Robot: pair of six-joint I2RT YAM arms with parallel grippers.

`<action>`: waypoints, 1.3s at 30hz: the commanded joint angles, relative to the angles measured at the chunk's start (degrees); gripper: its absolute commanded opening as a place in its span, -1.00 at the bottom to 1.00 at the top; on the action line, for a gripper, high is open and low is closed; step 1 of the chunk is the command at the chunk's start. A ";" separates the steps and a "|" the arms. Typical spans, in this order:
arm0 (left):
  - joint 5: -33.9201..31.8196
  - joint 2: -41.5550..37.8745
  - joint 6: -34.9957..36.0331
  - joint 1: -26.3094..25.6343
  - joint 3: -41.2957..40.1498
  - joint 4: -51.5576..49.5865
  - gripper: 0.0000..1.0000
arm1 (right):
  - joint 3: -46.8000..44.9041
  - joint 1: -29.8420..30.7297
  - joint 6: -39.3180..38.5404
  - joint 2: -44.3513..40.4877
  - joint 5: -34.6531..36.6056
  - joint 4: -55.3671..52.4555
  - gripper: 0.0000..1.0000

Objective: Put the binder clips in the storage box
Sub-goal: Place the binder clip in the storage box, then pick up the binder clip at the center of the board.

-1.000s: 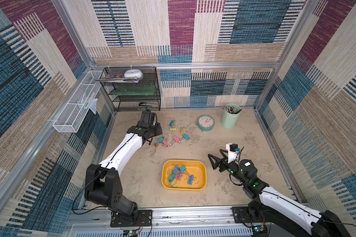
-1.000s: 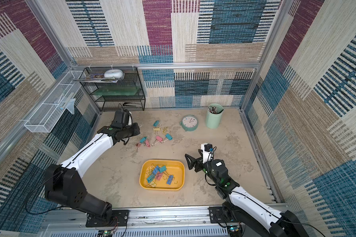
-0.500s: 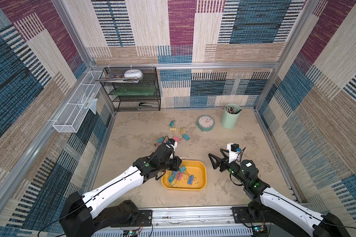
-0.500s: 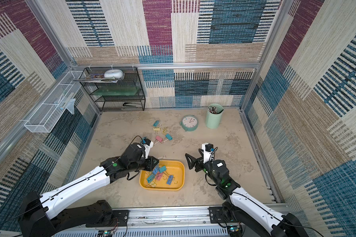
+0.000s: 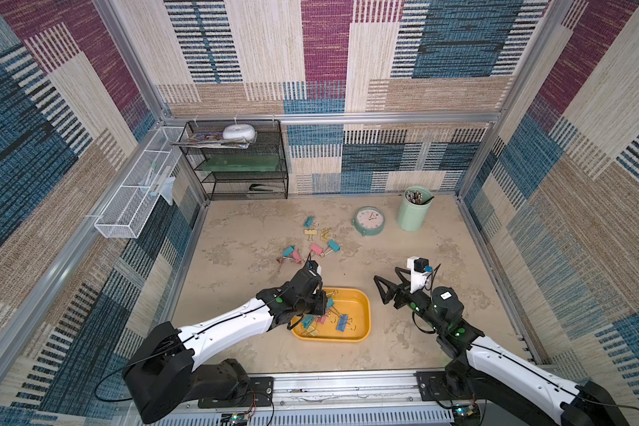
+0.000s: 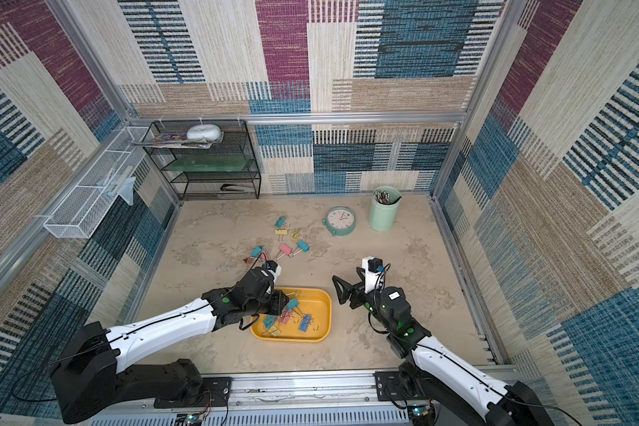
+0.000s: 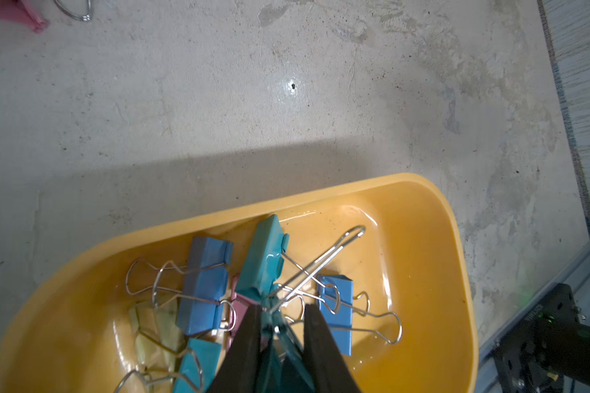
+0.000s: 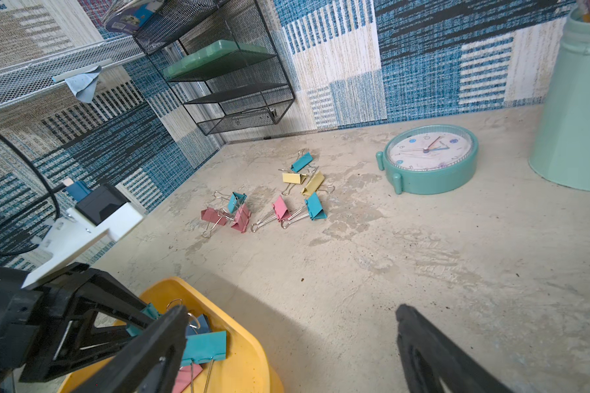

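My left end effector (image 7: 280, 326) is narrow, pinching a teal clip (image 7: 262, 258) by its body, low over the yellow tray (image 7: 457, 258). Can't tell if the clip touches it. Other clips (image 7: 201, 285) lie inside the tray. My right end effector (image 5: 386, 274) is wide, holding nothing, just beside the tray. Eight loose clips (image 5: 315, 248) are farther back on the table (image 5: 403, 228), near the clock (image 5: 369, 220).

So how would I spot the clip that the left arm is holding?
Find the yellow-orange storage box near the front of the table; the left gripper hangs over it. Pinched between its black fingers is a teal binder clip, the only one gripped, while the other clips lie loose in the box.
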 commanded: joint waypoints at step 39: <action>-23.25 45.51 24.91 10.05 60.76 -18.97 -0.05 | 0.40 0.02 -0.31 0.36 0.23 1.46 0.97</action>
